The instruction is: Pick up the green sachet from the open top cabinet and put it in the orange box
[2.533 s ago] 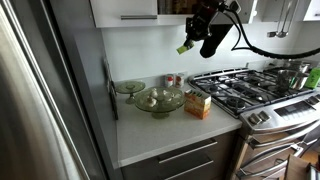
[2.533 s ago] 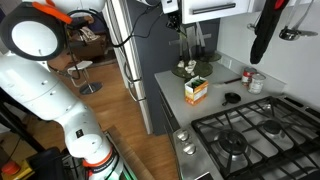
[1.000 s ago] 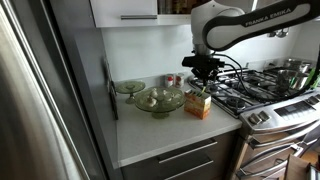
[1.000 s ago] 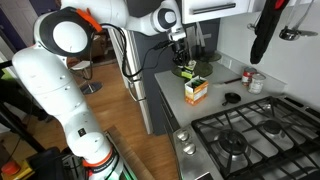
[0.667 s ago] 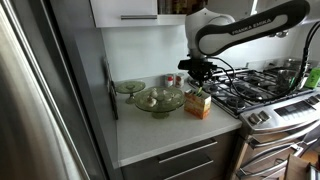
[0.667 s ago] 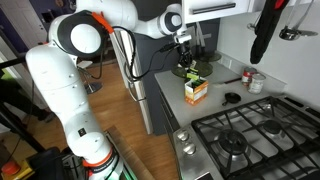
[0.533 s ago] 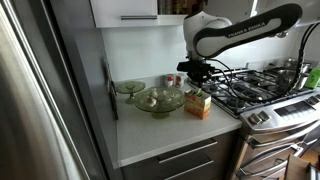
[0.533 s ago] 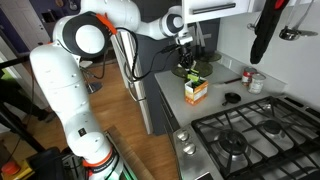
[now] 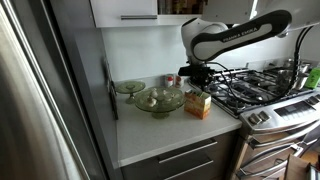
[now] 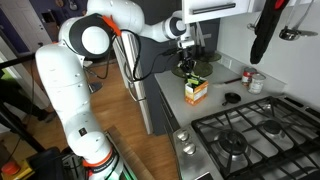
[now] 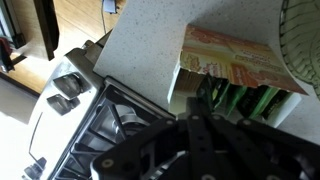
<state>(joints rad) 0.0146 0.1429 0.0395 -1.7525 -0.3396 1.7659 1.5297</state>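
The orange box (image 9: 198, 103) stands on the white counter beside the stove; it also shows in an exterior view (image 10: 196, 90). My gripper (image 9: 192, 76) hangs just above it, seen too in an exterior view (image 10: 187, 63). In the wrist view the box (image 11: 235, 55) is open and holds several green packets. My dark fingers (image 11: 197, 100) are pressed together at its mouth, with the green sachet (image 11: 212, 92) showing at their tips. The white top cabinet (image 9: 125, 10) with its silver bar handle is above, also in an exterior view (image 10: 215, 6).
Two greenish glass bowls (image 9: 160, 100) (image 9: 130, 88) stand on the counter (image 9: 150, 135) next to the box. A gas stove (image 9: 250, 90) with pots lies on the far side of it. A steel fridge (image 9: 40, 100) bounds the counter. A small can (image 10: 256, 82) stands near the burners.
The arm has come down from the cabinet with the green sachet to just above the orange box, and over the last second it has drifted slightly towards the bowls.
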